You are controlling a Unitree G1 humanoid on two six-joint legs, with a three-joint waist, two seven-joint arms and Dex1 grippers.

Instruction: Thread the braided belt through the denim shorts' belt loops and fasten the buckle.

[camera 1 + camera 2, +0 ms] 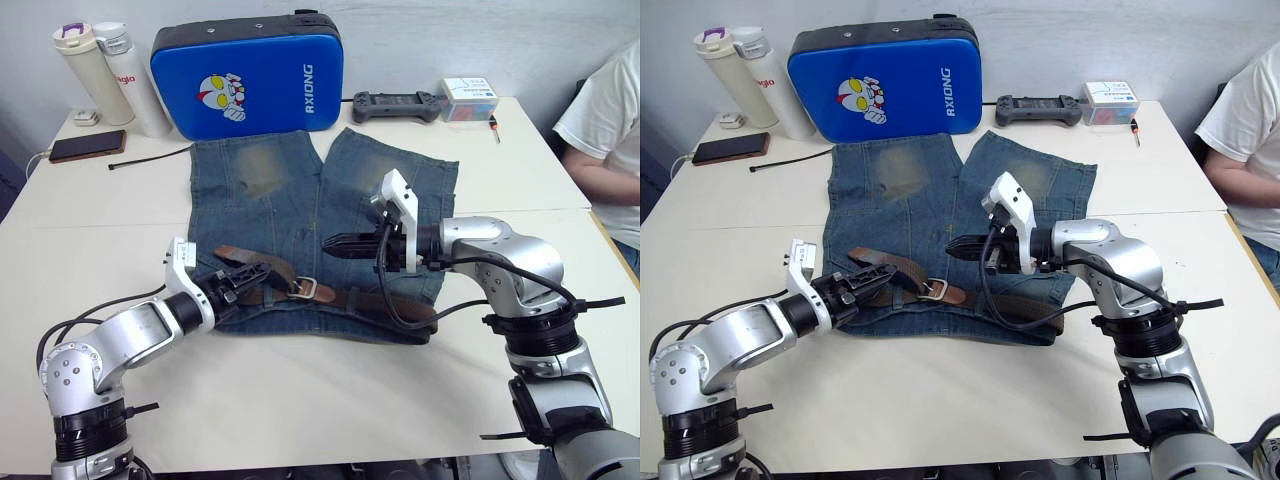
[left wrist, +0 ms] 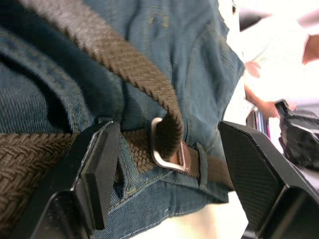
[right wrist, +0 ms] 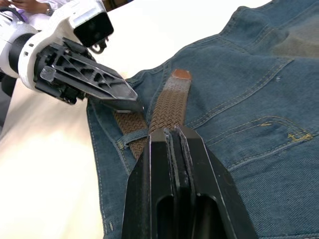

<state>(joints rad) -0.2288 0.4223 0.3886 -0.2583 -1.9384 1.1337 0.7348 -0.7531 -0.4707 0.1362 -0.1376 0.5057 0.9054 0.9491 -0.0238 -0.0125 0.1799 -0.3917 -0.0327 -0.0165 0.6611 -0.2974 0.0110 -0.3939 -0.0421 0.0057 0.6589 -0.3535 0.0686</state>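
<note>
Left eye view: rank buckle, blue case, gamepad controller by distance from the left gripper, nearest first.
From the left gripper:
1. buckle, just to its right on the waistband.
2. blue case, upright at the table's far edge.
3. gamepad controller, far right of the case.

From my right wrist camera I see my right end effector (image 3: 175, 137) with its two black fingers pressed flat together, hanging over the braided belt (image 3: 169, 107). The belt's tan tip (image 3: 180, 74) lies on the denim shorts (image 3: 249, 99). Beside it a second run of braid passes under a belt loop (image 3: 133, 136). My left end effector (image 3: 130, 102) reaches in, its open fingers above the waistband there. Pale tabletop (image 3: 45, 169) lies alongside.
</note>
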